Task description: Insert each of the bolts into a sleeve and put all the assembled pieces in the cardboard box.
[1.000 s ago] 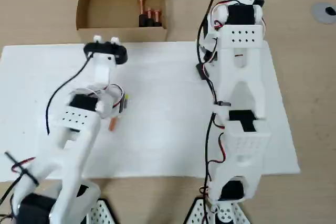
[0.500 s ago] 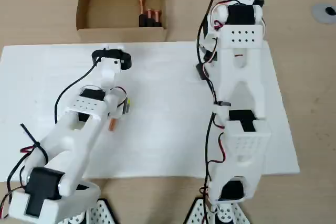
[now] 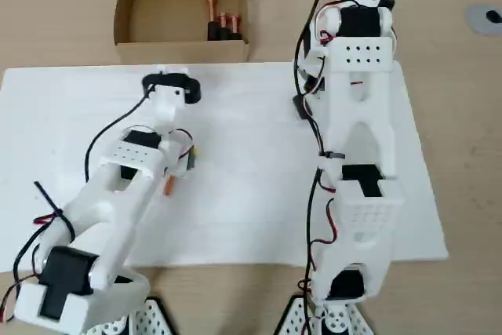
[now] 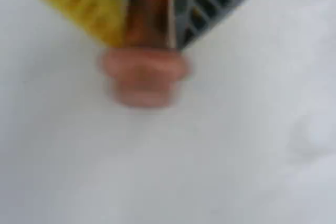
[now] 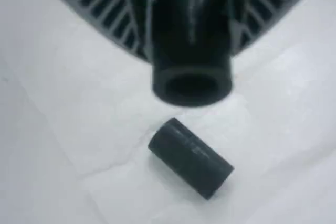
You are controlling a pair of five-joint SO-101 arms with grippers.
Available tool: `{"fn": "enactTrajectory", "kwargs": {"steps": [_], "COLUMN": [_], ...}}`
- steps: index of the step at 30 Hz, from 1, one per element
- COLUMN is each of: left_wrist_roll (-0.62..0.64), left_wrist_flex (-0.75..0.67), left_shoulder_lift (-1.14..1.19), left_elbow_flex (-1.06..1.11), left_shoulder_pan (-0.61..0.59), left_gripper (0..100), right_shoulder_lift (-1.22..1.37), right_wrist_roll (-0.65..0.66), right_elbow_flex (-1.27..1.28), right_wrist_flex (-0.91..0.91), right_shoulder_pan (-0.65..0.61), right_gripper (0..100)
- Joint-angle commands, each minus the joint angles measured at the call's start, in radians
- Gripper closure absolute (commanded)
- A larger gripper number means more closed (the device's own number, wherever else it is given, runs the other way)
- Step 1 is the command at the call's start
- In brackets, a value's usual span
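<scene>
Pinching a copper bolt (image 4: 143,80) by its shank, our left gripper (image 4: 149,3) hangs over the white sheet (image 4: 247,161); our right gripper (image 5: 191,19) clamps a black sleeve (image 5: 191,77). We judge both light, rigid, slick: mid-body holds suit.

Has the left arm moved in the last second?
Yes. The left arm's black upper end has swung rightward along the cardboard box's front wall and slightly away from it.

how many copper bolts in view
4 copper-coloured metal bolts: three in the brown cardboard box, each in a black sleeve; one held in the left arm's fingers. Others may be hidden under the arms.
</scene>
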Motion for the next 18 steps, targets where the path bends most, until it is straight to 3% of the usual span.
{"fn": "enactTrajectory", "kwargs": {"steps": [1,10,18], "left_wrist_roll": [-0.005,0.0,0.052], "left_wrist_flex": [0.035,0.173,0.245], "left_shoulder_lift": [0.002,0.001,-0.008], "left_elbow_flex": [-0.038,-0.121,-0.385], "left_shoulder_pan": [-0.012,-0.017,0.02], "left_gripper": [99,99,99], "right_shoulder_lift": [-0.015,-0.015,-0.015], "right_wrist_roll": [0.011,0.011,0.011], "right_elbow_flex": [-0.065,-0.062,-0.061], "right_wrist_flex": [0.014,0.014,0.014], "right_shoulder_pan": [0.007,0.007,0.007], "right_gripper": [98.8,98.8,98.8]}}
